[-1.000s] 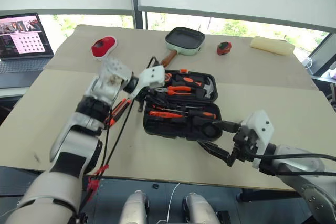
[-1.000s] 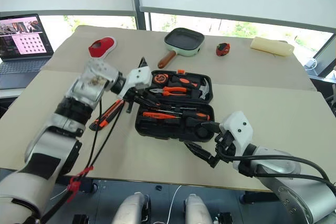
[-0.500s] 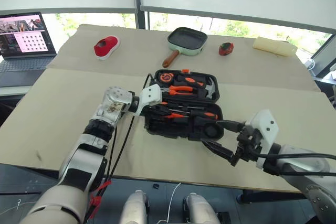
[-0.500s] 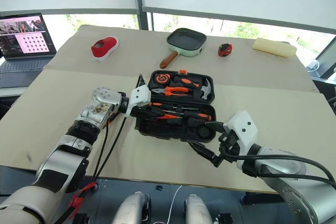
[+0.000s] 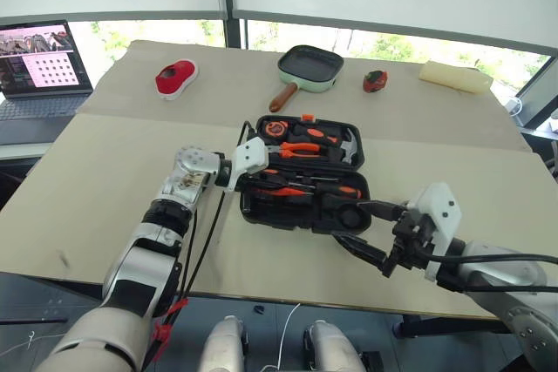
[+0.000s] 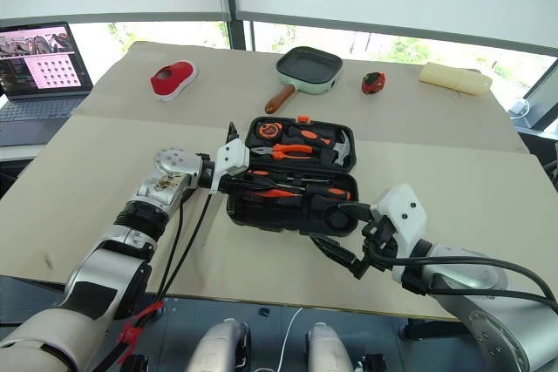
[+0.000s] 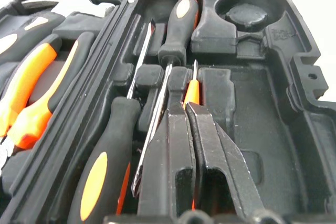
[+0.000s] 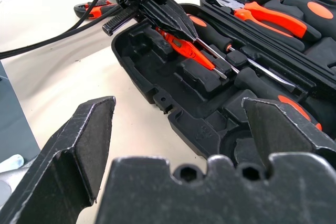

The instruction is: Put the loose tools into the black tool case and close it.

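Black tool case (image 5: 301,176) lies open on the bench (image 5: 105,180), lid half on the far side holding orange-handled pliers (image 5: 301,148), a hammer (image 5: 347,141) and a tape measure (image 5: 275,128). Its near half holds two screwdrivers (image 5: 327,187) lying lengthwise in their recesses, and a round recess at the right end is bare.

At the left end of the near half, the left gripper (image 7: 194,129) reaches in over the recesses with its jaws pressed together on the small slim orange tool (image 8: 189,51), whose metal tip points along the case beside the screwdriver shafts. From the right wrist view the orange body of that tool runs out past the black fingertips, low over the moulded tray.

Just off the case's near right corner, the right gripper (image 5: 366,231) hovers with its jaws wide apart and nothing between them.

An orange-black utility knife (image 8: 94,8) lies on the bench to the left of the case, behind the left arm. A green frying pan (image 5: 307,69) sits on the far bench.
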You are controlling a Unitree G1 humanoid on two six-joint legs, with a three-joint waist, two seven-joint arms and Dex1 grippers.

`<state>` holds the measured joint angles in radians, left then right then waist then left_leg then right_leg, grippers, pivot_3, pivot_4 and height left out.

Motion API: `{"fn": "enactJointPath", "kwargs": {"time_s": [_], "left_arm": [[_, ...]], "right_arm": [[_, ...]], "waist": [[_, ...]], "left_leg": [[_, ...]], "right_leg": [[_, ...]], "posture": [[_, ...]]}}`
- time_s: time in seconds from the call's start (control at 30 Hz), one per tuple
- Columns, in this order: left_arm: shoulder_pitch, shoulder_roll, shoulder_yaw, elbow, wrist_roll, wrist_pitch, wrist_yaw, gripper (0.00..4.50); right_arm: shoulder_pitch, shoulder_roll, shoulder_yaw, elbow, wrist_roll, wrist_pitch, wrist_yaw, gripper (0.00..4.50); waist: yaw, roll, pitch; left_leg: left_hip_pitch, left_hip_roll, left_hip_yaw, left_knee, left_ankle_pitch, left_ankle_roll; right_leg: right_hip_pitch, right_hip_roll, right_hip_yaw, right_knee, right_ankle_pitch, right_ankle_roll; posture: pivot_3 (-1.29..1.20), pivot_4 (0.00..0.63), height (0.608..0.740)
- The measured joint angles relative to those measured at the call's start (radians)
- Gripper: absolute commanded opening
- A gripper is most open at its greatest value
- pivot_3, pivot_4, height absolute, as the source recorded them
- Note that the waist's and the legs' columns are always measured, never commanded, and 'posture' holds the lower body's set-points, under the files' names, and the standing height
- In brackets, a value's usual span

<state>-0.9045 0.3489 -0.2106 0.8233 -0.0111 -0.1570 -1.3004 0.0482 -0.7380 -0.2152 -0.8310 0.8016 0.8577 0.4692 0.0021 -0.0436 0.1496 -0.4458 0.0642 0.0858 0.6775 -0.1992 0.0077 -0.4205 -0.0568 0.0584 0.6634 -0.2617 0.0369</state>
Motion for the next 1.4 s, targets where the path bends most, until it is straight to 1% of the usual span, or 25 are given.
{"fn": "enactJointPath", "kwargs": {"time_s": [0.27,0.6,0.7,0.73,0.8,0.87,0.9,0.93,0.97,1.03,1.07,1.13,1.2,1.3,1.4], "left_arm": [[-0.023,-0.005,-0.011,0.077,0.036,-0.071,0.024,0.10],[-0.026,0.001,-0.009,0.086,0.047,-0.095,0.023,0.10],[-0.011,0.040,0.013,0.039,0.025,-0.026,0.018,0.82],[0.013,0.065,0.034,-0.007,0.005,0.020,0.014,1.23],[0.095,0.141,0.091,-0.171,-0.061,0.147,0.010,2.00],[0.216,0.236,0.170,-0.414,-0.132,0.307,0.032,2.77],[0.241,0.254,0.193,-0.468,-0.149,0.344,0.039,3.04],[0.291,0.286,0.230,-0.568,-0.176,0.413,0.061,3.49],[0.360,0.321,0.276,-0.678,-0.204,0.482,0.088,3.79],[0.479,0.371,0.349,-0.822,-0.245,0.589,0.132,4.43],[0.567,0.402,0.405,-0.896,-0.267,0.636,0.155,4.43],[0.699,0.442,0.488,-0.962,-0.272,0.700,0.196,4.43],[0.755,0.456,0.536,-0.967,-0.271,0.727,0.229,4.43],[0.780,0.496,0.554,-0.938,-0.264,0.746,0.269,4.43],[0.729,0.520,0.524,-0.917,-0.266,0.799,0.287,4.43]], "right_arm": [[0.000,0.000,0.000,0.000,0.006,0.000,-0.002,4.50],[-0.002,-0.001,0.000,0.001,0.007,0.000,-0.012,4.50],[-0.038,-0.006,0.005,0.018,0.006,0.000,-0.008,4.50],[-0.053,-0.012,0.009,0.025,0.005,0.000,-0.001,4.50],[-0.088,-0.025,0.021,0.042,-0.001,-0.001,0.016,4.50],[-0.140,-0.035,0.055,0.070,-0.009,-0.006,0.050,4.50],[-0.146,-0.037,0.058,0.078,-0.012,-0.009,0.058,4.50],[-0.162,-0.040,0.070,0.092,-0.018,-0.014,0.072,4.50],[-0.187,-0.041,0.090,0.108,-0.025,-0.019,0.089,4.50],[-0.209,-0.046,0.103,0.133,-0.036,-0.027,0.116,4.50],[-0.237,-0.046,0.121,0.155,-0.038,-0.031,0.137,4.50],[-0.270,-0.049,0.139,0.189,-0.045,-0.044,0.175,4.50],[-0.297,-0.052,0.160,0.217,-0.054,-0.053,0.204,4.50],[-0.353,-0.051,0.200,0.257,-0.079,-0.072,0.248,4.50],[-0.366,-0.040,0.221,0.283,-0.102,-0.087,0.268,4.50]], "waist": [[0.000,0.000,0.000],[-0.001,0.000,0.000],[-0.012,0.000,0.000],[-0.017,0.000,0.000],[-0.030,0.000,0.000],[-0.041,0.001,0.000],[-0.040,0.001,0.000],[-0.039,0.001,0.000],[-0.039,0.001,0.000],[-0.036,0.001,0.000],[-0.037,0.000,0.000],[-0.034,0.001,0.000],[-0.021,0.001,0.001],[-0.006,0.000,0.001],[0.008,0.000,0.001]], "left_leg": [[0.000,0.000,0.000,0.000,0.000,0.000],[0.001,0.000,0.000,0.000,0.000,0.000],[0.001,0.001,0.000,0.000,0.000,0.000],[0.001,0.001,0.000,-0.001,0.000,0.000],[0.001,0.003,-0.001,-0.002,0.000,0.000],[0.001,0.004,-0.003,-0.003,0.000,0.000],[0.001,0.004,-0.003,-0.003,0.000,0.000],[0.001,0.003,-0.003,-0.003,0.000,0.000],[0.001,0.003,-0.003,-0.003,0.000,0.000],[0.002,0.003,-0.003,-0.003,0.000,0.000],[0.003,0.003,-0.003,-0.003,0.000,0.000],[0.004,0.003,-0.001,-0.003,0.000,0.000],[0.005,0.003,0.001,-0.003,0.000,0.000],[0.005,0.003,0.003,-0.002,0.000,-0.001],[0.004,0.003,0.003,-0.002,0.000,-0.001]], "right_leg": [[0.000,0.000,0.000,0.000,0.000,0.000],[0.001,0.000,0.000,0.000,0.000,0.000],[0.000,0.001,0.000,0.001,0.000,0.000],[0.000,0.001,0.000,0.001,0.000,0.000],[-0.002,0.002,0.001,0.001,0.000,-0.001],[-0.002,0.002,0.001,0.001,0.000,-0.001],[-0.002,0.002,0.001,0.001,0.000,-0.001],[-0.001,0.001,0.000,0.001,0.000,-0.001],[-0.001,0.001,0.000,0.001,0.000,-0.001],[0.000,0.000,0.001,0.001,0.000,-0.001],[0.000,0.000,0.001,0.001,0.000,-0.001],[0.000,-0.001,0.000,0.001,0.000,-0.001],[0.000,-0.001,-0.001,0.001,0.000,-0.001],[0.000,-0.002,-0.002,0.000,0.000,-0.002],[0.000,-0.002,-0.002,-0.001,0.000,-0.002]], "posture": [[0.00,0.150,0.740],[0.00,0.150,0.740],[0.00,0.150,0.740],[0.00,0.150,0.740],[0.00,0.150,0.740],[0.00,0.150,0.740],[0.00,0.150,0.740],[0.00,0.150,0.740],[0.00,0.150,0.740],[0.00,0.150,0.740],[0.00,0.150,0.740],[0.00,0.150,0.740],[0.00,0.150,0.740],[0.00,0.150,0.740],[0.00,0.150,0.740]]}}
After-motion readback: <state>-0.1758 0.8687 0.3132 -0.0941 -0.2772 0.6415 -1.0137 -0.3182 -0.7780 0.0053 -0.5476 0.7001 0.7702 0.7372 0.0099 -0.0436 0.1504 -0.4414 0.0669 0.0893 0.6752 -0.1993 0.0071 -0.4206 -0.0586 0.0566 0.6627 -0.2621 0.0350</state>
